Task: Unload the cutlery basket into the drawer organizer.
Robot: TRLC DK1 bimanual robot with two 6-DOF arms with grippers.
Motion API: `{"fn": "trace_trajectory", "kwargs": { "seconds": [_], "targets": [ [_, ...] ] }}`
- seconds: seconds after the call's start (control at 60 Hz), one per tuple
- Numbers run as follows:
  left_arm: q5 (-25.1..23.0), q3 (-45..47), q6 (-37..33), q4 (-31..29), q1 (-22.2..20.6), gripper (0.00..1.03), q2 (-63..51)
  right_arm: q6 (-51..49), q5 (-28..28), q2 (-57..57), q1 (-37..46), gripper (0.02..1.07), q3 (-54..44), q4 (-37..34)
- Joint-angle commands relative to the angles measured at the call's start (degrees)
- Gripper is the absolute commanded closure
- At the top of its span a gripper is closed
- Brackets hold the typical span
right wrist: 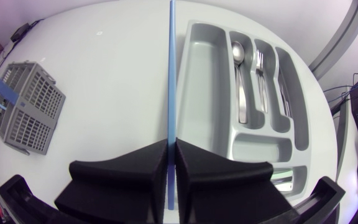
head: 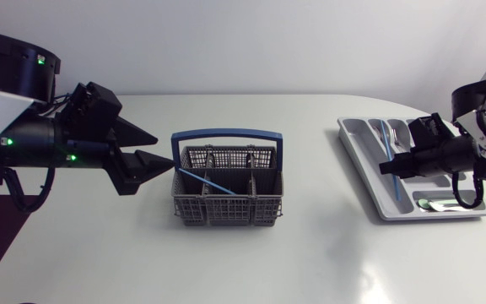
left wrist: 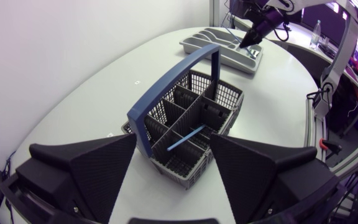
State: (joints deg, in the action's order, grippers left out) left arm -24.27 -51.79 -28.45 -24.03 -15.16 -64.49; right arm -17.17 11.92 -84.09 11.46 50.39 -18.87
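A white table with a rounded far edge and a smooth, faintly glossy top.

Lab: robot arms at white table.

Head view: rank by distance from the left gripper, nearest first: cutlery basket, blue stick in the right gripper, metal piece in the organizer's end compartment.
1. cutlery basket, just ahead of the left gripper.
2. blue stick, held by the right gripper above the drawer organizer.
3. metal piece, in the organizer's end compartment, beyond the stick.
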Motion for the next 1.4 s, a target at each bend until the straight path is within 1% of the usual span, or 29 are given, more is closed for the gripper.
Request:
{"fn": "trace_trajectory", "kwargs": {
  "seconds": [0.0, 0.183, 0.333, 0.367, 0.4, 0.45, 0.467, 0.517, 0.6, 0.633, 0.65, 0.683, 0.733, 0.75, 0.783, 0.817, 0.833, 0.9, 1.05, 1.117, 1.2, 1.333, 1.383],
  "targets": [
    [0.8, 3.2, -2.3, 1.6, -0.8, 0.20, 1.3, 0.6, -0.7, -6.2, 1.3, 1.02, 3.9, 0.9],
    [1.1, 8.5, -3.7, 6.7, -1.6, 0.20, 2.6, 3.5, -3.7, -16.3, 1.7, 1.02, 10.3, 0.9],
    [1.3, 11.2, -4.0, 10.1, -2.8, 0.20, 2.7, 4.7, -3.9, -22.2, 1.7, 1.00, 13.9, 0.7],
    [1.3, 11.4, -3.9, 10.6, -2.7, 0.20, 2.4, 4.8, -3.9, -22.9, 1.7, 0.96, 14.1, 0.7],
    [1.3, 11.4, -3.8, 10.9, -2.7, 0.20, 1.8, 4.9, -3.9, -23.2, 1.7, 0.87, 14.3, 0.7],
    [1.2, 11.4, -3.6, 11.4, -2.6, 0.20, 0.8, 4.9, -3.9, -23.5, 1.7, 0.73, 14.2, 0.8],
    [1.2, 11.4, -3.5, 11.5, -2.7, 0.20, 0.4, 4.9, -3.9, -23.5, 1.6, 0.67, 14.1, 0.8],
    [1.2, 11.1, -2.8, 11.8, -2.6, 0.21, -0.8, 4.9, -3.9, -23.5, 1.5, 0.55, 13.9, 0.8],
    [1.1, 9.7, -0.7, 11.9, -2.3, 0.21, -3.4, 4.9, -3.9, -23.1, 1.5, 0.43, 13.7, 0.7],
    [1.1, 8.5, 0.8, 11.6, -2.1, 0.23, -4.8, 4.9, -3.9, -22.8, 1.5, 0.40, 13.5, 0.5],
    [0.7, 7.3, 2.0, 10.5, -1.5, 0.25, -5.9, 4.9, -3.9, -22.4, 1.5, 0.37, 13.4, 0.2],
    [-0.7, 5.2, 3.7, 8.2, -0.8, 0.27, -7.3, 4.9, -3.9, -21.7, 1.4, 0.35, 13.2, 0.0],
    [-2.1, 3.5, 5.5, 6.4, 0.0, 0.30, -8.4, 4.9, -3.9, -20.6, 1.4, 0.35, 12.5, -0.2],
    [-3.0, 1.5, 7.8, 4.4, 0.5, 0.33, -9.3, 4.9, -3.9, -20.1, 1.4, 0.35, 12.4, -0.3],
    [-3.5, 0.4, 8.5, 2.9, 0.6, 0.33, -9.6, 4.9, -3.9, -19.4, 1.4, 0.35, 12.0, -0.5],
    [-4.4, -1.8, 9.3, -0.7, 0.6, 0.33, -9.9, 4.9, -3.9, -18.6, 1.4, 0.35, 11.7, -0.9],
    [-4.4, -1.9, 9.4, -0.8, 0.5, 0.33, -9.9, 4.9, -3.9, -18.4, 1.4, 0.35, 11.5, -1.0],
    [-4.4, -5.4, 14.6, -4.5, 0.0, 0.36, -10.1, 5.0, -3.9, -16.9, 1.1, 0.35, 10.9, -1.5],
    [-4.3, -11.1, 20.4, -12.4, -1.4, 0.37, -14.0, 6.1, -3.9, -13.8, 0.0, 0.35, 9.9, -2.5],
    [-4.2, -11.8, 21.1, -13.8, -1.8, 0.37, -14.8, 6.5, -3.9, -12.8, -0.7, 0.35, 9.6, -2.7],
    [-2.3, -11.5, 22.2, -13.8, -2.5, 0.37, -15.8, 7.1, -3.9, -10.7, -2.1, 0.35, 9.0, -3.7],
    [-0.5, -11.3, 23.0, -13.7, -2.9, 0.37, -17.7, 8.1, -3.9, -7.4, -4.3, 0.35, 8.5, -5.5],
    [0.1, -11.1, 23.3, -13.1, -2.9, 0.39, -18.2, 8.5, -3.9, -6.0, -5.2, 0.35, 8.1, -5.9]
  ]
}}
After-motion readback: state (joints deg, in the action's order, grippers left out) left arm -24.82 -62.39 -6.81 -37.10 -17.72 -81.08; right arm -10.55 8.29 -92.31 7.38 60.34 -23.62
